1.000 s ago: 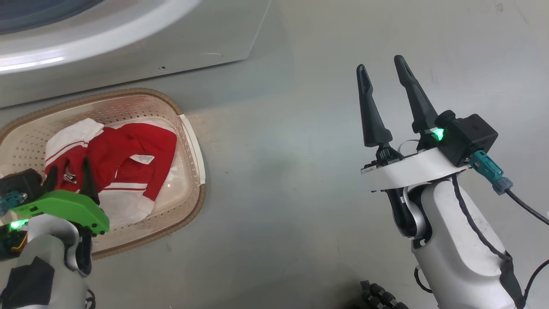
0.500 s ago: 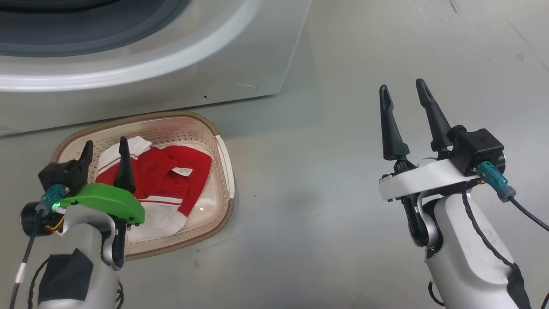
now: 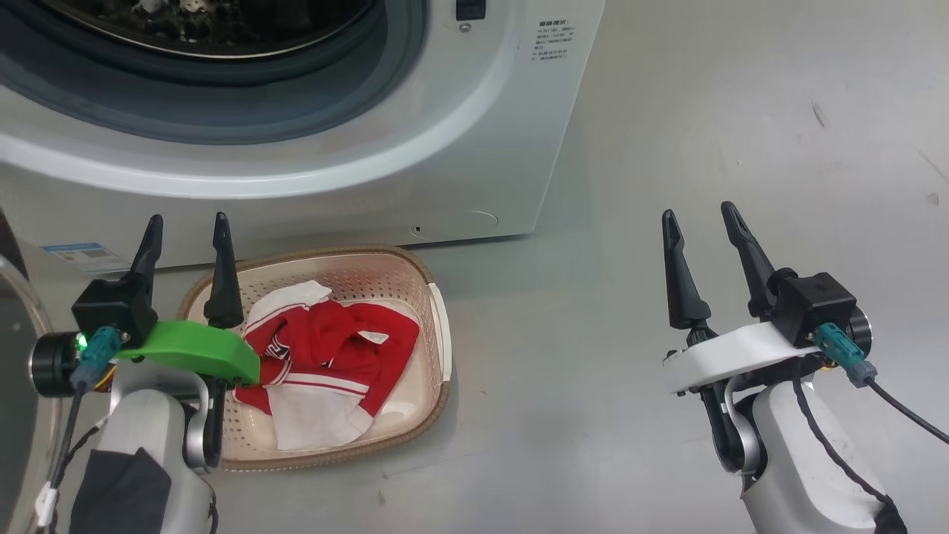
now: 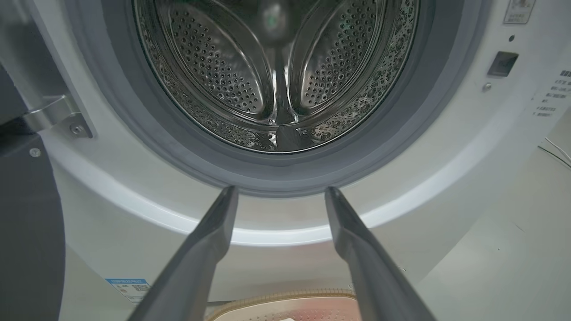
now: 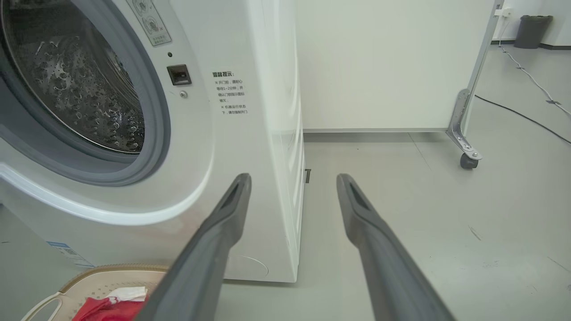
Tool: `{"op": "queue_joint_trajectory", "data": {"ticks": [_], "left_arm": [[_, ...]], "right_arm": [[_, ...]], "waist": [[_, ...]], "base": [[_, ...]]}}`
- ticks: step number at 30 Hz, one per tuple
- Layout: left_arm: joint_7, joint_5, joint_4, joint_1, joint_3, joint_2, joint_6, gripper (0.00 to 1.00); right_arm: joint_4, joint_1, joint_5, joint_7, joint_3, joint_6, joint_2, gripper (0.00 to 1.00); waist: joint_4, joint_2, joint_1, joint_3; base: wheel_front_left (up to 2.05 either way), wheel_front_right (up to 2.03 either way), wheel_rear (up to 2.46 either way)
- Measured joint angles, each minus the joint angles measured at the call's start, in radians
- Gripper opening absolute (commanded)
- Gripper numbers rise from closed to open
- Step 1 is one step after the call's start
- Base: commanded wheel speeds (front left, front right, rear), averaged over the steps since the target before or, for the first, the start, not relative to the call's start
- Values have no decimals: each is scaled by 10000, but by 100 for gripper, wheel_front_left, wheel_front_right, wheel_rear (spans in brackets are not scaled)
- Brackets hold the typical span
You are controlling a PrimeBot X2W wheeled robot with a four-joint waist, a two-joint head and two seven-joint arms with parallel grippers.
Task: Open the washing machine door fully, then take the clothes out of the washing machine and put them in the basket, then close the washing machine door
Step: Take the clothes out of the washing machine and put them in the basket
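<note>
**Head view:** my left gripper (image 3: 187,219), fingers apart and holding nothing, sits at 8 o'clock in frame and points at the washing machine (image 3: 482,148). A second ago it hung low over the clothes (image 3: 326,356). My head has since lifted, bringing the drum (image 3: 207,18) into frame at 11 o'clock. The clothes, red with white trim, lie in the basket (image 3: 334,254) at 7 o'clock, just in front of the machine. My right gripper (image 3: 698,211), at 4 o'clock, stands wide and empty over the floor (image 3: 593,371), as before.

**Left wrist view:** fingers spread, I look straight into the drum at 12 o'clock — no garment shows on the steel I can see. The door (image 4: 26,232) hangs open at 9 o'clock, its hinge (image 4: 58,118) at 10.

**Right wrist view:** the machine is at 10 o'clock and a basket corner with red cloth at 7 o'clock, my fingers parted above the floor.

My reading: unloading looks finished, and the left arm's rise suggests a last check of the drum — closing the door is what remains.
</note>
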Motion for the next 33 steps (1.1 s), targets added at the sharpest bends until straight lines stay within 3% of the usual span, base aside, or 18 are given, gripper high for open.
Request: {"op": "queue_joint_trajectory", "data": {"ticks": [14, 33], "left_arm": [[0, 416, -1277, 1795, -21, 42, 410, 100], [424, 581, -2924, 3978, -299, 42, 602, 100]], "right_arm": [[353, 745, -73, 0, -10, 90, 4, 100], [477, 1693, -75, 0, 8, 117, 23, 100]], "waist": [[312, 0, 0, -1359], [158, 0, 0, -2490]], "base": [[0, 0, 0], [0, 0, 0]]}}
